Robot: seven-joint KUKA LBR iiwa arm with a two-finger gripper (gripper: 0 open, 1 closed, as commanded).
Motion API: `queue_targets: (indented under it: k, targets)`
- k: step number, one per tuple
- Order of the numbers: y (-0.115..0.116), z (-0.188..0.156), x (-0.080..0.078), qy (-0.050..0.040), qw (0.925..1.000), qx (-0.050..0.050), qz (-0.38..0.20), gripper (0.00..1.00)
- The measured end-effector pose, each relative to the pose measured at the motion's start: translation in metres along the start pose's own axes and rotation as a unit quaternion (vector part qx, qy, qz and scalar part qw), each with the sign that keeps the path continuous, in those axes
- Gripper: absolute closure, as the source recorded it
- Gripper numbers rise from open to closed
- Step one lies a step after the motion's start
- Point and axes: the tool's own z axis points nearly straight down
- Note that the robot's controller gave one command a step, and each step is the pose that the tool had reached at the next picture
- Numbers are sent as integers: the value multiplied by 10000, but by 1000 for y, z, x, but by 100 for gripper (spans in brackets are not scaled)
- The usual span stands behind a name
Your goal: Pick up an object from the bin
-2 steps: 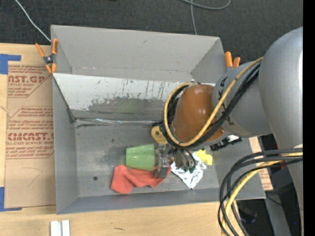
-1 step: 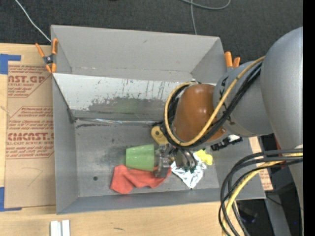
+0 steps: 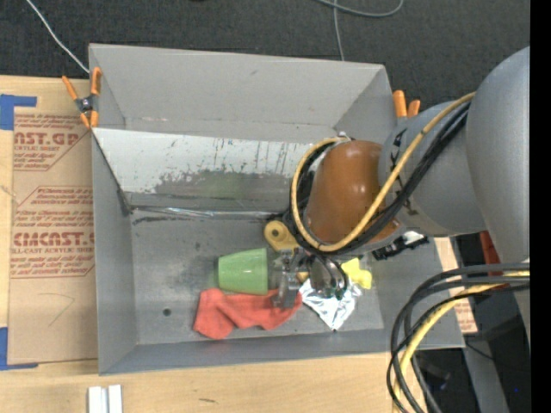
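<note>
My gripper (image 3: 297,289) reaches down at the bin's front right, its fingers beside the open end of a green plastic cup (image 3: 242,270) lying on its side. One fingertip touches the right end of a crumpled red cloth (image 3: 234,313) that lies in front of the cup. A crinkled silver-white wrapper (image 3: 331,306) sits just right of the fingers. A small yellow round piece (image 3: 276,233) lies behind the gripper, and a yellow bit (image 3: 357,274) shows to its right. Nothing is visibly between the fingers.
The arm with its orange-brown cover and looped cables hangs over the bin's right half, hiding the floor there. The sloped back wall rises behind the things. The bin's left half shows bare grey floor.
</note>
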Motion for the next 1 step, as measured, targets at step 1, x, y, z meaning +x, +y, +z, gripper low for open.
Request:
queue_targets:
  k: [1]
  targets:
    - [0, -9, -1, -24, 10000, -2, -1, 100]
